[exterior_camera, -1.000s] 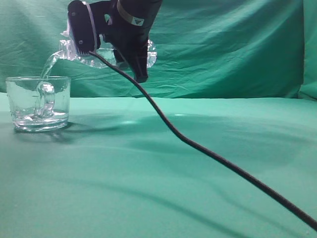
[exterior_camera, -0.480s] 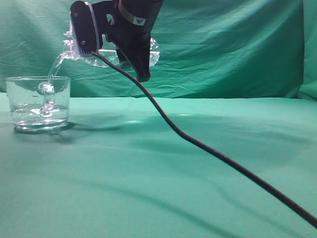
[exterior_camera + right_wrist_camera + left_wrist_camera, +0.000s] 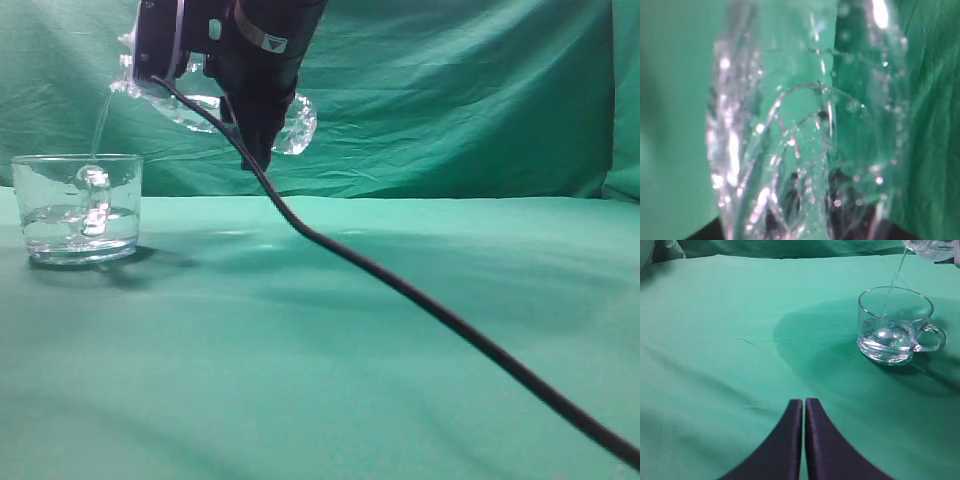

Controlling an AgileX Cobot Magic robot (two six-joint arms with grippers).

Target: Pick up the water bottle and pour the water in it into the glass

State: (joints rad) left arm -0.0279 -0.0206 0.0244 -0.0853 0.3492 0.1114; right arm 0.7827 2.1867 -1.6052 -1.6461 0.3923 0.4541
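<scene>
a robot arm pours from a bottle [image 3: 285,118] into a glass [image 3: 78,208] on a table draped in green cloth [image 3: 330,350], with more green cloth hung behind. seen from the side at table height, the right gripper [image 3: 205,60] reaches across to the upper left of the scene and is clamped around the bottle's middle, holding it up in the air. the bottle's long axis lies close to level, tipped past it so the neck points left and sits higher in the picture than the base, which angles down to the right. the mouth is above and just right of the glass's centre line, well clear of the rim. a thin stream of water [image 3: 101,122] falls from the mouth straight into the glass. the glass stands upright at the far left, handle facing the camera, with water [image 3: 70,215] filling roughly the lower third. a black cable [image 3: 420,300] trails from the arm down to the lower right. the right wrist camera shows only the bottle [image 3: 805,125] pressed close, blurred and glinting with droplets. the left gripper [image 3: 804,412] hangs low over bare cloth with its two dark fingers pressed together on nothing, the glass [image 3: 895,325] ahead and to its right, well apart. the right arm is the one over the glass; any further tilt should likely pivot about the mouth so the stream stays inside the rim.
</scene>
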